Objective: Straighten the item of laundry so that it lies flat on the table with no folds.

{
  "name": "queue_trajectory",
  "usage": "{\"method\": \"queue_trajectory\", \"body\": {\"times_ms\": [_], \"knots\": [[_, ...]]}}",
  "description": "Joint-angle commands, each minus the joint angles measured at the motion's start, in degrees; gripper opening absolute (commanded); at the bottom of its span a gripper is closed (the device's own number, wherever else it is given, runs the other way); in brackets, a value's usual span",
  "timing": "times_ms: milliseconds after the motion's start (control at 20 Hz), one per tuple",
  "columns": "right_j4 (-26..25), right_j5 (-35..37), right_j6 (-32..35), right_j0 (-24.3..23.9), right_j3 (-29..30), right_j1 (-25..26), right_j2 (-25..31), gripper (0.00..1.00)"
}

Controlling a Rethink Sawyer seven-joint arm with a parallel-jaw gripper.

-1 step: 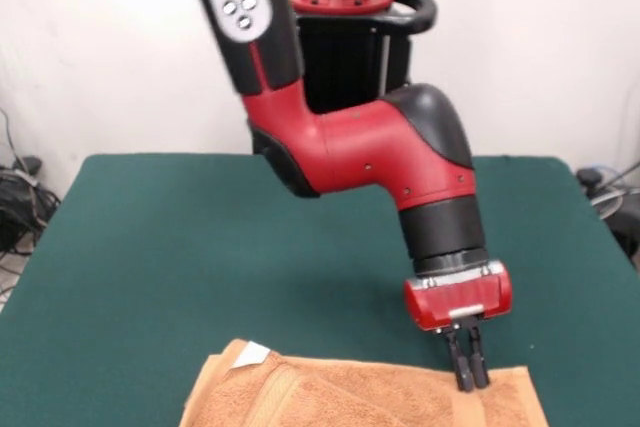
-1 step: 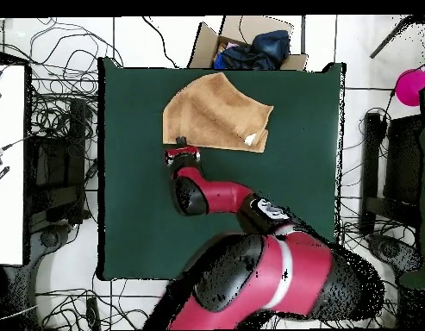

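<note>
The item of laundry [image 1: 360,395] is an orange-tan towel lying at the near edge of the green table [image 1: 200,247]. Its left corner is folded over and shows a small white tag [image 1: 250,353]. In the overhead view the towel [image 2: 217,110] lies at the table's [image 2: 302,190] top middle, skewed, with the tag [image 2: 250,138] at its lower right. My gripper [image 1: 467,375] points down at a slant onto the towel's far edge near its right corner. Its fingers are pressed together with a small pucker of cloth under them. From overhead, the gripper [image 2: 182,146] sits at the towel's lower left corner.
A cardboard box [image 2: 209,41] holding dark blue cloth [image 2: 254,47] stands just beyond the table's top edge in the overhead view. Cables cover the floor around the table. A pink object [image 2: 412,86] sits off the table to the right.
</note>
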Motion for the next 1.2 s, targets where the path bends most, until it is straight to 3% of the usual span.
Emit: {"method": "queue_trajectory", "body": {"times_ms": [50,200,300,500,700,950,1150,1200], "knots": [[21.3,31.7,5.1,14.9,-14.3,6.3,-25.2,0.0],[25.6,50.8,7.5,23.1,-19.4,8.4,-36.5,0.0],[24.9,62.5,9.3,26.2,-22.5,9.4,-41.2,0.0],[20.5,82.6,12.3,28.1,-28.3,10.0,-44.9,0.0],[16.3,95.6,15.1,27.9,-30.9,8.2,-43.9,0.0],[14.0,99.7,15.2,27.8,-28.3,3.7,-41.8,0.0],[14.2,92.7,14.7,28.5,-17.7,-3.7,-40.1,0.0],[16.4,85.7,13.8,27.0,-13.9,-6.6,-37.9,0.0]]}}
